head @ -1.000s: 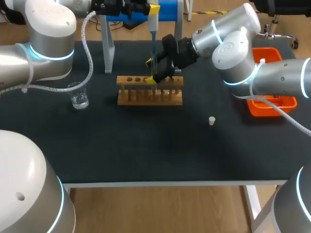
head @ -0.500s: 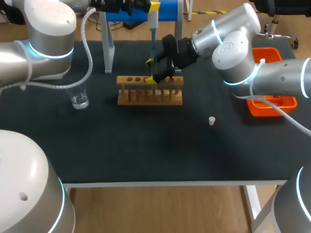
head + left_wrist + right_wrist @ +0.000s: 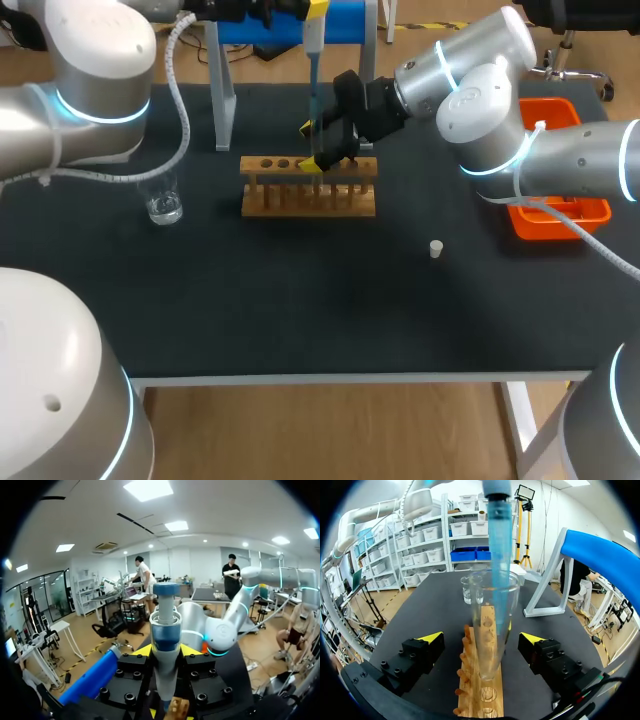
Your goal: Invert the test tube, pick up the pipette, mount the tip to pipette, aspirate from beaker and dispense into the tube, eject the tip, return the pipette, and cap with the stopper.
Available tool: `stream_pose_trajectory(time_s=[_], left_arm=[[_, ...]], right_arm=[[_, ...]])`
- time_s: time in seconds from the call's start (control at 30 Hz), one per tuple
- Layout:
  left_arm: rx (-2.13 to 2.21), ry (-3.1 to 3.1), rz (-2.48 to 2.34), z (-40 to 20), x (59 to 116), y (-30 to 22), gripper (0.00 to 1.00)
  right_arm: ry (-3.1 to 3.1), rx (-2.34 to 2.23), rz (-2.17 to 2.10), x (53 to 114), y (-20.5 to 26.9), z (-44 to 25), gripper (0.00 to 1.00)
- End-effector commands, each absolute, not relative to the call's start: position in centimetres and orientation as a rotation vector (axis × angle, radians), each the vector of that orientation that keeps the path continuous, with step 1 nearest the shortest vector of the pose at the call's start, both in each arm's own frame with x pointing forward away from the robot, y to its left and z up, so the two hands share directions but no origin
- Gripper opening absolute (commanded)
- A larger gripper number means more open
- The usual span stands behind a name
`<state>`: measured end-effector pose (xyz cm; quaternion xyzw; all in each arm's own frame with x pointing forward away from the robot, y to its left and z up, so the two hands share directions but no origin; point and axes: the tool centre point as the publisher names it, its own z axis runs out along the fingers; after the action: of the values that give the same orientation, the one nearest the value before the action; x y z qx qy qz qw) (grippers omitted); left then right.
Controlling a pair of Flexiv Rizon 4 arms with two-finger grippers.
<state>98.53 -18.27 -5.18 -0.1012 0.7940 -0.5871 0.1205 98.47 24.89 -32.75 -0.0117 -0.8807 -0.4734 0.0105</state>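
My left gripper [image 3: 314, 12] [image 3: 166, 652] is shut on the white-and-blue pipette [image 3: 313, 42] [image 3: 165, 630], held upright over the wooden rack [image 3: 308, 187]. Its long blue tip [image 3: 498, 545] reaches down into the mouth of the clear test tube [image 3: 490, 635], which stands upright in the rack [image 3: 481, 690]. My right gripper [image 3: 312, 147] [image 3: 481, 639] is open, with one finger on each side of the tube and a gap to both. The glass beaker [image 3: 163, 200] [image 3: 471, 590] stands left of the rack. The small white stopper [image 3: 436, 249] lies on the mat to the right.
An orange bin [image 3: 560, 205] sits at the table's right edge under my right arm. The blue-topped pipette stand [image 3: 345, 18] [image 3: 600, 555] is at the back, with its white leg [image 3: 223, 100] behind the rack. Open black mat lies in front of the rack.
The left arm has lifted the pipette slightly, so its tip sits a little higher in the tube. The right gripper has stayed open around the tube.
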Motion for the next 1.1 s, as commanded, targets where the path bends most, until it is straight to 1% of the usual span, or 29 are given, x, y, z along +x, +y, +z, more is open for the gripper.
stream_pose_trajectory(time_s=[0.03,1.1], left_arm=[[-0.296,2.310,-1.711,-4.7,98.1,-18.2,0.00],[-0.249,2.334,-1.671,-2.0,97.5,-19.3,0.00]], right_arm=[[-2.747,-0.034,-1.471,98.6,24.9,-32.7,1.00],[-2.747,-0.034,-1.471,98.6,24.9,-32.7,1.00]])
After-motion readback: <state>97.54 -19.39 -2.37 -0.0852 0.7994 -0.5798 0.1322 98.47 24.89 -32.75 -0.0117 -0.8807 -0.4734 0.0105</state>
